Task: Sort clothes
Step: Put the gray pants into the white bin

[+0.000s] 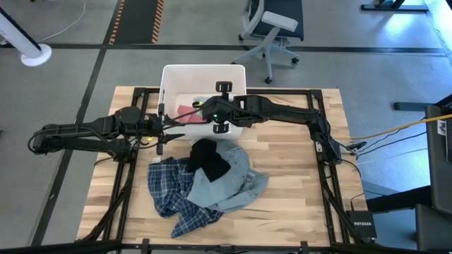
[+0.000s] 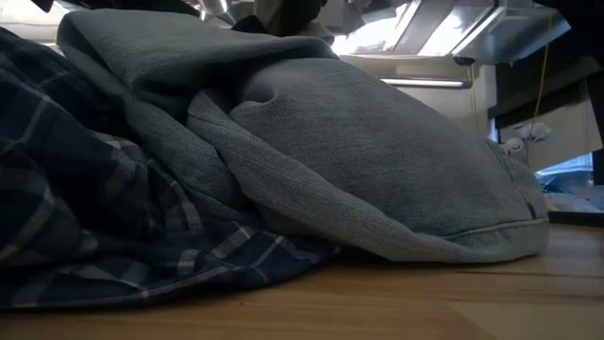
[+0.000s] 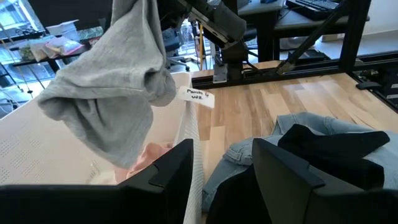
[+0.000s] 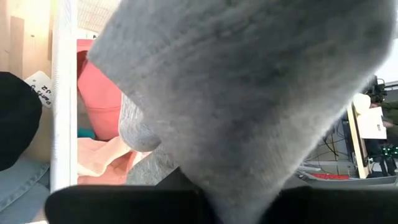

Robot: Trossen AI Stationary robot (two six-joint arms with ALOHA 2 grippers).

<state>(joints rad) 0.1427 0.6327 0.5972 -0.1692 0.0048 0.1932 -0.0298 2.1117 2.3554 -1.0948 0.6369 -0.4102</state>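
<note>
A light grey garment [image 3: 112,93] hangs from my right gripper [image 1: 212,113] over the white bin [image 1: 169,74]. It fills most of the right wrist view [image 4: 249,93]. Pink and red pieces [image 4: 102,106] lie in the bin below it. My left gripper [image 3: 224,158] is open and empty at the bin's near wall [image 3: 194,134], also seen from above [image 1: 171,131]. On the table lie the black piece [image 1: 210,159], which rests on the grey-blue piece [image 1: 229,180], and the plaid shirt [image 1: 173,194]. My right gripper holds the grey garment by its upper part [image 3: 134,9] from above. The cloth itself covers the fingers in the right wrist view, so the place of contact does not show. The garment hangs slack below the gripper, its lower end [image 3: 121,152] down inside the bin.
A paper label [image 3: 198,97] sticks to the bin's near wall. The clothes pile fills the table's middle front, and in the low view the grey-blue piece [image 2: 396,161] blocks most of the sight. Bare wood [image 1: 296,176] lies to the pile's right.
</note>
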